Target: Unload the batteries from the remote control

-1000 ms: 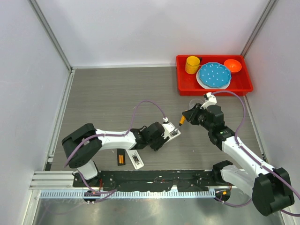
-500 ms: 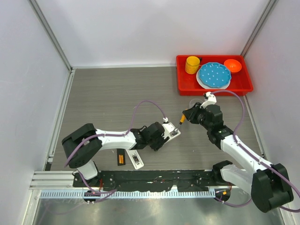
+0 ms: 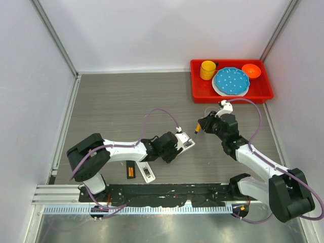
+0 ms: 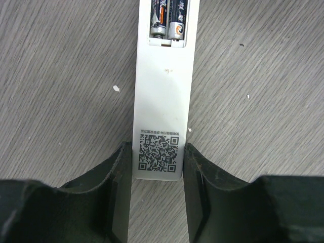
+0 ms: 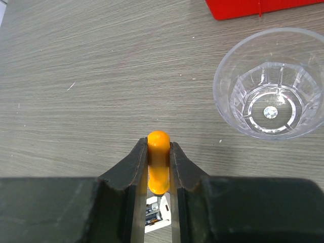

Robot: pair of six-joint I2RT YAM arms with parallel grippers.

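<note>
Left gripper point(image 4: 157, 162) is clamped on the QR-code end of the flat white remote control point(image 4: 162, 101), which lies on the tabletop point(image 4: 61, 76). Two slim cylindrical batteries point(image 4: 168, 17) sit in its open compartment, at the far end from this gripper. Right gripper point(image 5: 158, 149) squeezes the glossy orange handle of a screwdriver point(image 5: 158, 177), whose thin metal tip points down at that compartment. The tabletop is grey with wood grain, and a clear ribbed cup point(image 5: 271, 83) stands near a red tray point(image 5: 253, 7).

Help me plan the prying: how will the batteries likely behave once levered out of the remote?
The batteries are smooth round cylinders, so once freed they would probably roll on the flat table. Small and rigid, they are likely light, so the screwdriver could flick them away. The left gripper flanks the remote, which should steady it.
</note>
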